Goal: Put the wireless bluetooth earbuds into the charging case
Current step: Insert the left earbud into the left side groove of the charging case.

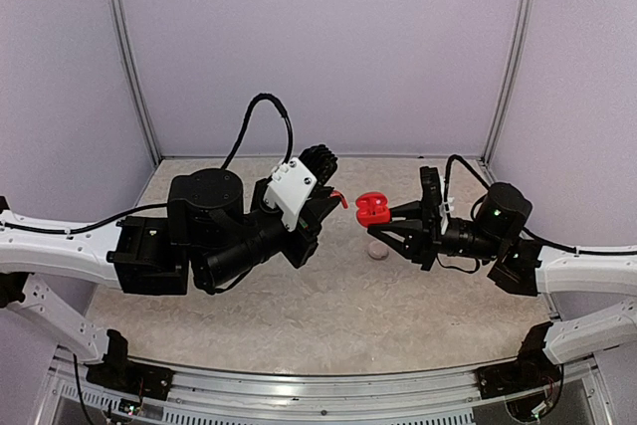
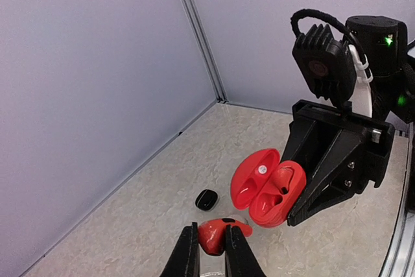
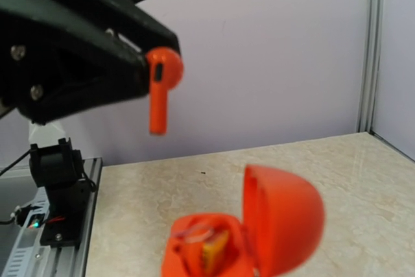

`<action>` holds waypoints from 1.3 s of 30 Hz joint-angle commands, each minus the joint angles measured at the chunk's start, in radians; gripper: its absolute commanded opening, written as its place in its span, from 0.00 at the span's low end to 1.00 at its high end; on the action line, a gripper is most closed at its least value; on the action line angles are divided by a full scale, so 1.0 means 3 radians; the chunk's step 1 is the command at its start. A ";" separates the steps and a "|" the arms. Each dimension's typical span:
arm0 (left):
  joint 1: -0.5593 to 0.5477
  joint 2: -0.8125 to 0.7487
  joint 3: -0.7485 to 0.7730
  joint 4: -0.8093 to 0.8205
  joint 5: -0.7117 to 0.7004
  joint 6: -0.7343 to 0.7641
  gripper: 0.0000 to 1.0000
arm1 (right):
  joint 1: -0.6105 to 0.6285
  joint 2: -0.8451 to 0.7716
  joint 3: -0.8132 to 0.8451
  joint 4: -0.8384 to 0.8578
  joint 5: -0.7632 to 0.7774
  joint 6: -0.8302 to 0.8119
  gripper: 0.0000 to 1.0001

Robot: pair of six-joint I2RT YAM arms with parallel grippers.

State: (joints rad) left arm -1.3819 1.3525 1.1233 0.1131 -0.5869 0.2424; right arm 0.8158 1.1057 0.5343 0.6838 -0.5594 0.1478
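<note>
My left gripper is shut on a red-orange earbud and holds it above the table, just left of the case. The earbud also shows in the right wrist view, stem hanging down, and in the top view. My right gripper is shut on the open red charging case and holds it in the air, lid up, hollows facing the left gripper. The case fills the bottom of the right wrist view, blurred. A small black rounded piece lies on the table below.
A pale grey round piece lies on the table under the case. The beige table is shut in by lilac walls at the back and sides. The right arm's fingers stand close in front of the left gripper.
</note>
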 commanded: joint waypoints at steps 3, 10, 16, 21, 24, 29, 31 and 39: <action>-0.0035 0.0124 0.0193 0.0188 0.0030 0.0131 0.02 | 0.0006 0.0040 0.0146 0.0112 -0.0068 0.0018 0.01; -0.0042 0.0238 0.0226 0.0236 0.0074 0.0148 0.02 | 0.0025 0.0051 0.0162 0.0133 -0.0088 0.0042 0.01; -0.0052 0.0315 0.0234 0.0260 0.0089 0.0164 0.02 | 0.0039 0.0068 0.0172 0.0164 -0.0093 0.0066 0.01; -0.0052 0.0383 0.0251 0.0263 0.0075 0.0154 0.02 | 0.0058 0.0083 0.0178 0.0180 -0.0104 0.0065 0.01; -0.0052 0.0405 0.0262 0.0262 0.0050 0.0157 0.02 | 0.0070 0.0078 0.0178 0.0171 -0.0099 0.0056 0.01; -0.0052 0.0387 0.0265 0.0270 0.0003 0.0197 0.02 | 0.0073 0.0071 0.0183 0.0155 -0.0098 0.0044 0.01; -0.0052 0.0385 0.0260 0.0260 0.0004 0.0207 0.02 | 0.0074 0.0076 0.0183 0.0163 -0.0103 0.0044 0.01; -0.0052 0.0400 0.0219 0.0204 0.0049 0.0209 0.02 | 0.0076 0.0058 0.0203 0.0191 -0.0082 0.0059 0.01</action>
State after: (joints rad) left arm -1.3914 1.4662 1.1706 0.1810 -0.5770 0.2943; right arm 0.8310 1.1290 0.5602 0.7021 -0.5846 0.1558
